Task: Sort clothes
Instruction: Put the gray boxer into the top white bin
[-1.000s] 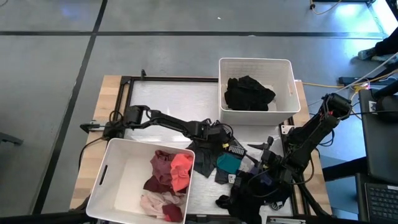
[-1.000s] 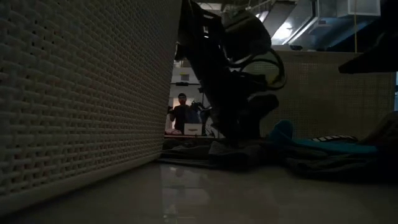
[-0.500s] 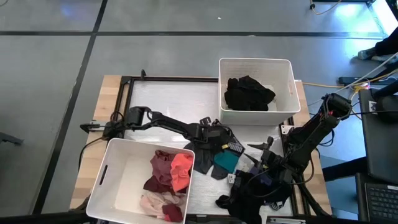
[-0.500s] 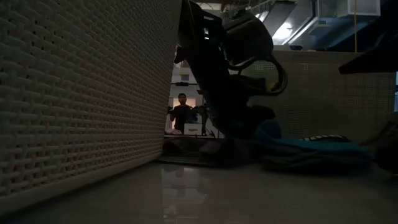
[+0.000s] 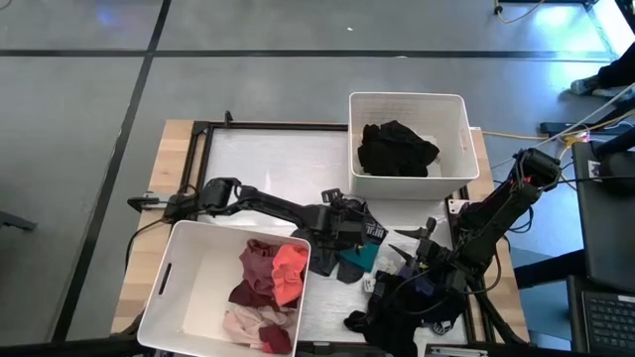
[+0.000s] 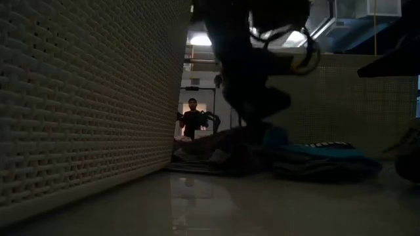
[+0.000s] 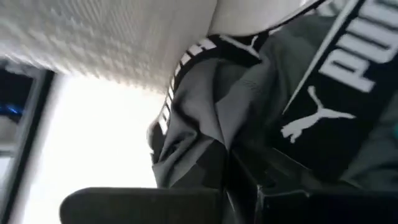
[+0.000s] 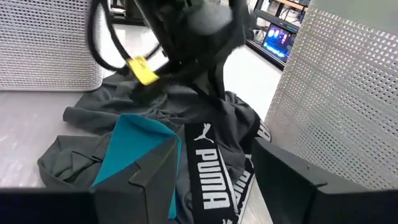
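Left gripper (image 5: 359, 230) is clamped on the grey Puma-band garment (image 5: 332, 241), table centre. Near bin (image 5: 169, 297) lies at 8 o'clock, far bin (image 5: 458, 169) at 1. Right gripper (image 5: 422, 260) waits spread at 4 o'clock.

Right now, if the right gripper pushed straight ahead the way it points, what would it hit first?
Probably the grey garment with the teal piece on it, lying just beyond the right gripper. The left gripper, shut on that fabric, comes next; depth is hard to judge.
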`<state>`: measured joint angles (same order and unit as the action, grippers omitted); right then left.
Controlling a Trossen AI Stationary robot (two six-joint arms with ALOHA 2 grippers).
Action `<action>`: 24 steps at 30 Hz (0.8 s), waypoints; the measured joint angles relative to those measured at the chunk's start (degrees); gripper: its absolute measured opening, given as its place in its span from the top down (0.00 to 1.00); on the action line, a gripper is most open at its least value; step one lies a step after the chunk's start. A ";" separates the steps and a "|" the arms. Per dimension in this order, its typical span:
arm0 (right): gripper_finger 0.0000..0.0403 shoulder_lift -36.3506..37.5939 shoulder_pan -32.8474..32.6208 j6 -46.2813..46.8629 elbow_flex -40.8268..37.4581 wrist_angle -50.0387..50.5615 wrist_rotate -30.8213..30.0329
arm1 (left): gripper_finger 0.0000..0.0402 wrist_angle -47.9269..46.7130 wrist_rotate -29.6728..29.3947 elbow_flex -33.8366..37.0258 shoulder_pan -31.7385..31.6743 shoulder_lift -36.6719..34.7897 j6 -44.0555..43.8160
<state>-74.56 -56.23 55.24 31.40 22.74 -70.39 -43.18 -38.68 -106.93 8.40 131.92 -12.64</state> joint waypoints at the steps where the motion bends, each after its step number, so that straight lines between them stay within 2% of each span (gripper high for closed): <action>1: 0.49 0.00 0.00 0.00 0.00 0.00 0.02 | 0.99 -0.86 -0.66 -1.13 0.41 0.00 0.87; 11: 0.49 0.00 0.00 0.02 0.00 -0.19 1.01 | 0.99 -4.84 -3.84 -12.38 3.67 -1.74 6.40; 24: 0.49 -0.31 0.02 0.00 0.04 -0.17 1.00 | 0.99 -0.83 -10.03 -16.64 4.90 -9.54 17.16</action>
<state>-74.87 -56.21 55.24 31.44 22.57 -69.39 -44.01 -48.72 -123.57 13.30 122.38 4.51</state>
